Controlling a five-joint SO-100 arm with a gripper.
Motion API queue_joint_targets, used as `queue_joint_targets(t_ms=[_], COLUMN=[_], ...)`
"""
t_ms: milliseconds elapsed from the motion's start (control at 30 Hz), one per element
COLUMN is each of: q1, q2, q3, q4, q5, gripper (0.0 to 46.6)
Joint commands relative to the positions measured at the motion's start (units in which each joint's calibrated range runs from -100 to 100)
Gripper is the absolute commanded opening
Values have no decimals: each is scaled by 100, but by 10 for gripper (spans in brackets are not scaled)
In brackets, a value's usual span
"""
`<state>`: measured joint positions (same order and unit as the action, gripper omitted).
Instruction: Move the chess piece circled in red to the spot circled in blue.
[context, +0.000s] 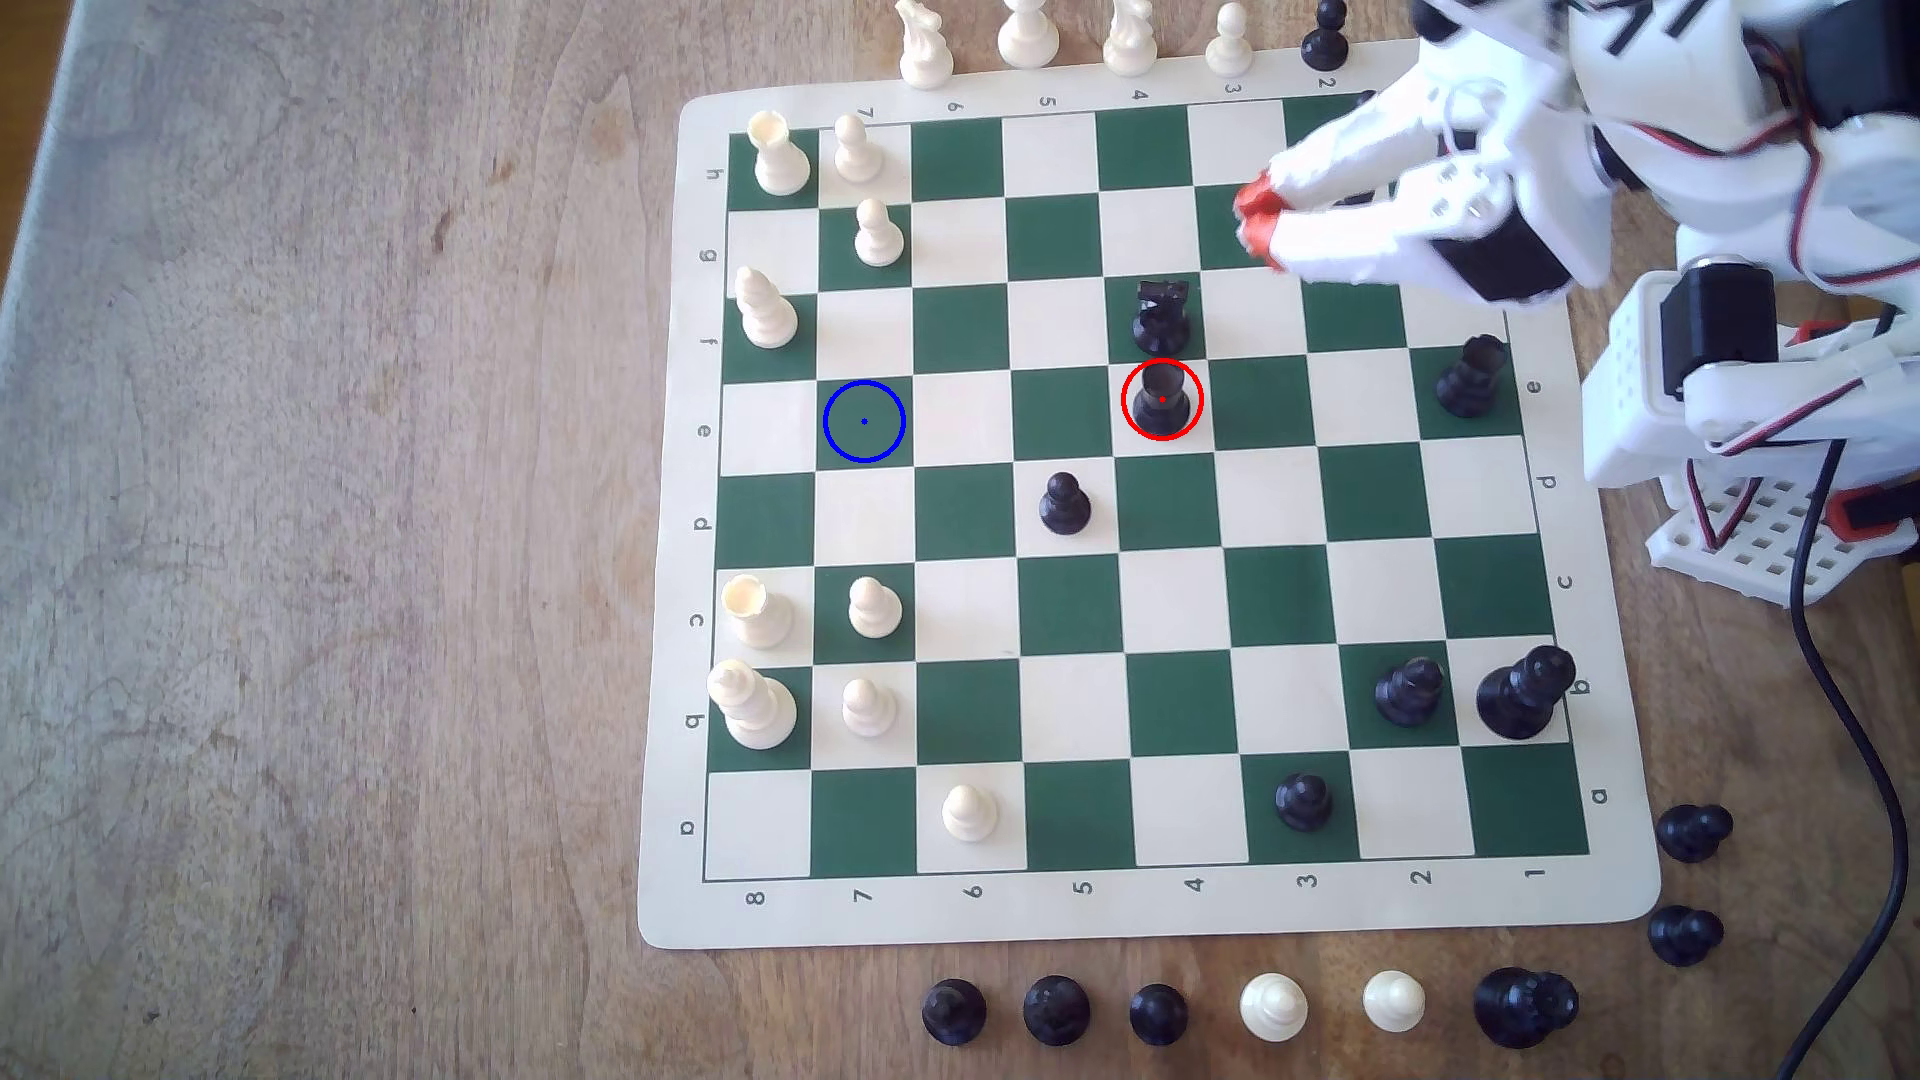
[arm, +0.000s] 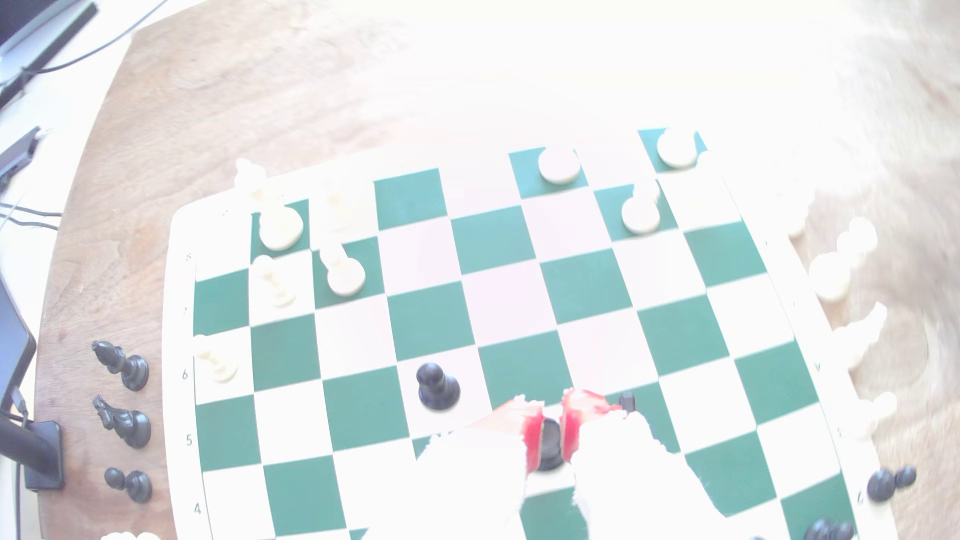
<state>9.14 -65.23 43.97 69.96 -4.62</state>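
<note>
The rook stands upright on a cream square in the e row, ringed in red, roughly mid-board. The knight occupies the green square touching it on the far side, and a pawn sits one square diagonally nearer and toward the exterior view's left. The spot is the green square ringed in blue in the same row, three squares toward the exterior view's left. It is vacant, and the two squares between it and the rook are also vacant.

The gripper hangs above the board, well apart from the rook, toward the exterior view's upper right. Its red-tipped fingers look nearly together there. In the wrist view a narrow gap shows between the tips, with a dark piece seen through it below; you cannot tell from that view which piece it is. Treat the gripper as slightly apart and holding nothing.

Judge the task as not yet begun: the rook is not grasped and not lifted. You have the approach, grasp, lift, carry and release left. Expect the knight to crowd the grasp; align the jaws so neither one strikes it.
</note>
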Motion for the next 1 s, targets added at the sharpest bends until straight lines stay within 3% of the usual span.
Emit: queue_joint_targets(t_ms=[0,133,233,267,633,667,967], q1=[-19,-27,83,106,184,208,263], q2=[615,1226,1744,1871,2805,2940,3569], q3=[-1278,-1586,-1659,-1659,-1260,-1151,-779], q4=[604,875,776,727,252,113,-378], q5=[-68,-83,-278,-327,-747,-811,-962], gripper=[21,31,109,115,116,135,128])
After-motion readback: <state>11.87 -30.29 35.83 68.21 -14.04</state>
